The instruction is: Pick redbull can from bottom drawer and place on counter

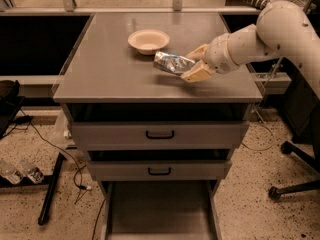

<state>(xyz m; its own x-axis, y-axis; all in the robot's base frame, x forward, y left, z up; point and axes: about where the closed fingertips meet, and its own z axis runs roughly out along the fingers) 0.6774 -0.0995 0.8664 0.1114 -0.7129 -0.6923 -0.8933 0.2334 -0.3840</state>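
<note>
The redbull can (172, 63) is a shiny silver-and-blue can lying on its side, held in my gripper (195, 63). The gripper's tan fingers (199, 72) are shut on the can's right end, just above the counter (110, 69), right of its centre. My white arm comes in from the upper right. The bottom drawer (159, 209) is pulled open at the bottom of the cabinet, and its grey floor is bare.
A cream bowl (148, 40) sits on the counter just behind and left of the can. Two shallower drawers with black handles (160, 134) are shut. Cables and plastic bottles (20, 171) lie on the floor at left. A chair base (295, 184) stands at right.
</note>
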